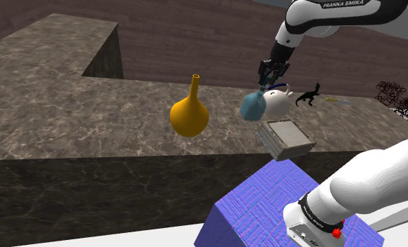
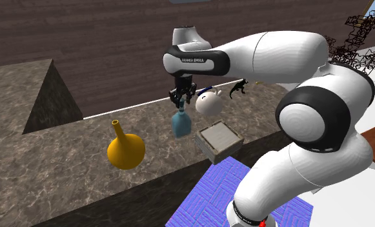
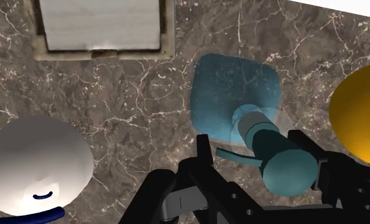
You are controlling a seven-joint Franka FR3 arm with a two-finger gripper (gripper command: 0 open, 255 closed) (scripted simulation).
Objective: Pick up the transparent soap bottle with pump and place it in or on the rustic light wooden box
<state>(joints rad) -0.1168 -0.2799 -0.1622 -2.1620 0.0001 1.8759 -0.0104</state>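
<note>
A dark brown marbled surface point(image 1: 90, 119) runs under a brown wall, with a raised block point(image 1: 55, 49) of the same stone at the shoulder view's left. Going right in that view come a yellow-orange vase point(image 1: 189, 114) with a thin neck, then the blue see-through soap bottle point(image 1: 252, 105), and a round white pot point(image 1: 277, 102) just beside it. A small black animal figure point(image 1: 308, 95) stands behind the pot. The pale box point(image 1: 272, 142) sits nearer the surface's front edge, and a dark wire object point(image 1: 399, 98) lies at the far right. The blue-violet patterned stand point(image 1: 265, 210) fills the lower right.

The second exterior view takes in the whole white arm point(image 2: 308, 97) bending over the surface, and there the bottle hangs straight under the hand, between vase and box. The shoulder view shows the bottle leaning, its neck angled up toward the hand. The wrist view looks down on the box's open top, with a pale inside and a light rim, and on a blue mark on the white pot.

The pincer point(image 3: 253, 149) is clamped on the bottle's pump top. Its black fingers point(image 3: 202, 149) stand partway apart with the teal pump head between them, and the bottle's squarish body hangs below over bare marble. The bottle is near the box but not over it.
</note>
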